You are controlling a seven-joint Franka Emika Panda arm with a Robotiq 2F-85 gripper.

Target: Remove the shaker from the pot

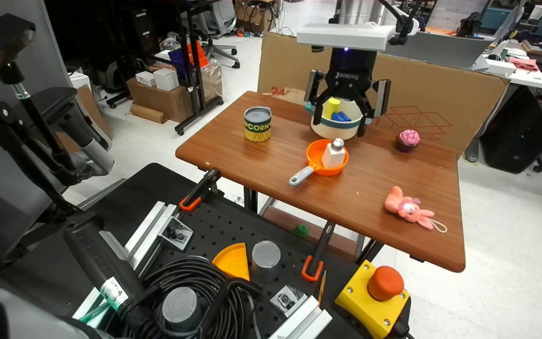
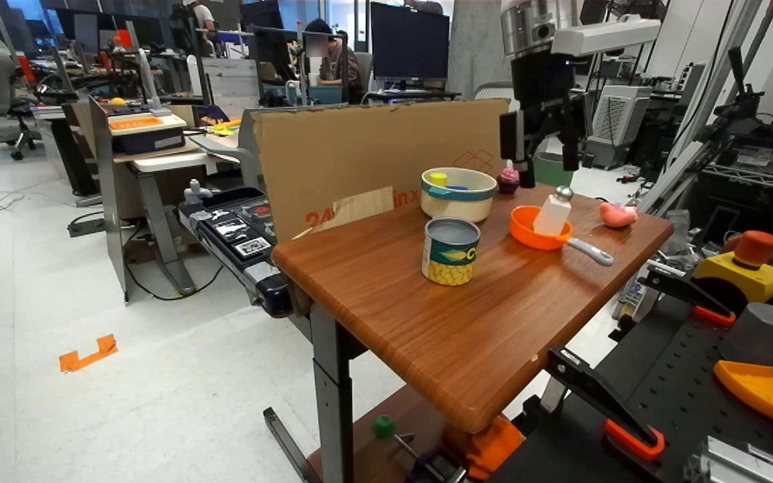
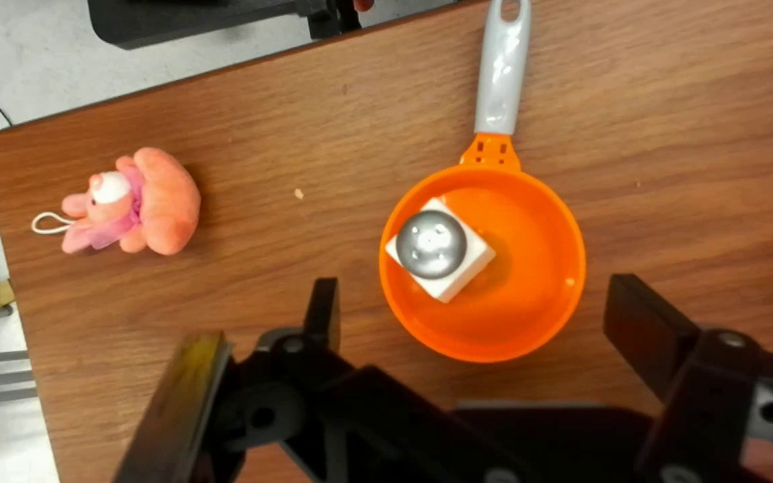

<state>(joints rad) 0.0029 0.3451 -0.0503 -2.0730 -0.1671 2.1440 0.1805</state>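
Observation:
The shaker is whitish with flat sides and a silver domed top; it shows in both exterior views [image 1: 332, 157] [image 2: 551, 216] and in the wrist view [image 3: 457, 272]. It stands inside the orange pot [image 1: 314, 151] [image 2: 522, 227] [image 3: 527, 302], near one side of the rim, and leans slightly in an exterior view. The pot's pale grey handle [image 3: 504, 74] points to the table's near edge. My gripper [image 1: 339, 129] [image 2: 549, 176] [image 3: 473, 295] is open and empty. It hangs above the table, higher than the pot and set back from it, touching neither pot nor shaker.
A cream and teal bowl [image 1: 323, 131] with yellow and blue items stands behind the pot. A corn can [image 1: 257, 132] stands to one side. A pink cupcake [image 1: 408, 141] and a pink plush toy [image 1: 407, 207] lie on the other side. A cardboard sheet [image 1: 433, 96] rises behind the table.

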